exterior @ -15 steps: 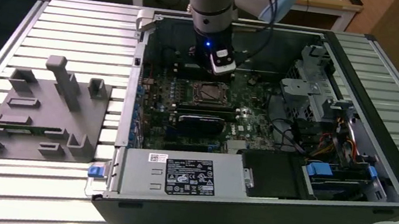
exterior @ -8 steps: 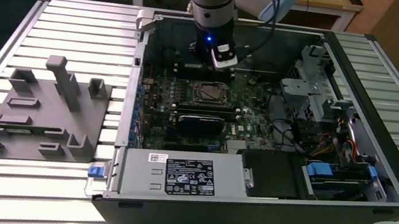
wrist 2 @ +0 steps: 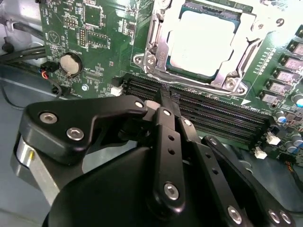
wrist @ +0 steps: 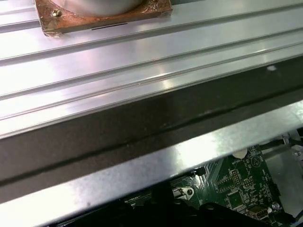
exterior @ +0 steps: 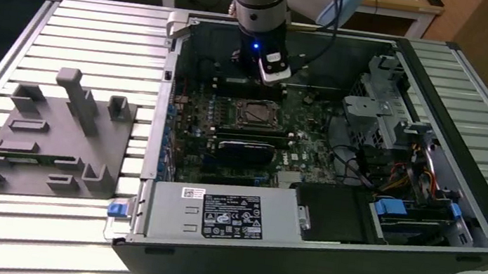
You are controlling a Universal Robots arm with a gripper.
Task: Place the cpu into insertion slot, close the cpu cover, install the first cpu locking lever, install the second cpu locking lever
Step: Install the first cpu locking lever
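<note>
The gripper (wrist 2: 163, 98) hangs with its fingers drawn together on nothing, just over the memory slots (wrist 2: 222, 120) and beside the slot (wrist 2: 142, 60), where the cpu (wrist 2: 203, 40) already lies under the lowered cover (wrist 2: 166, 47). A lever (wrist 2: 251, 54) looks to be the step in hand, so the narrow tips should bear on its free end and sweep it down under its hook without scraping the board (wrist 2: 94, 28). The memory slots, capacitors (wrist 2: 297, 100) and case wall (exterior: 171, 63) crowd the approach, while a grey fixture (exterior: 55, 133) sits well apart on the table (exterior: 478, 76).
</note>
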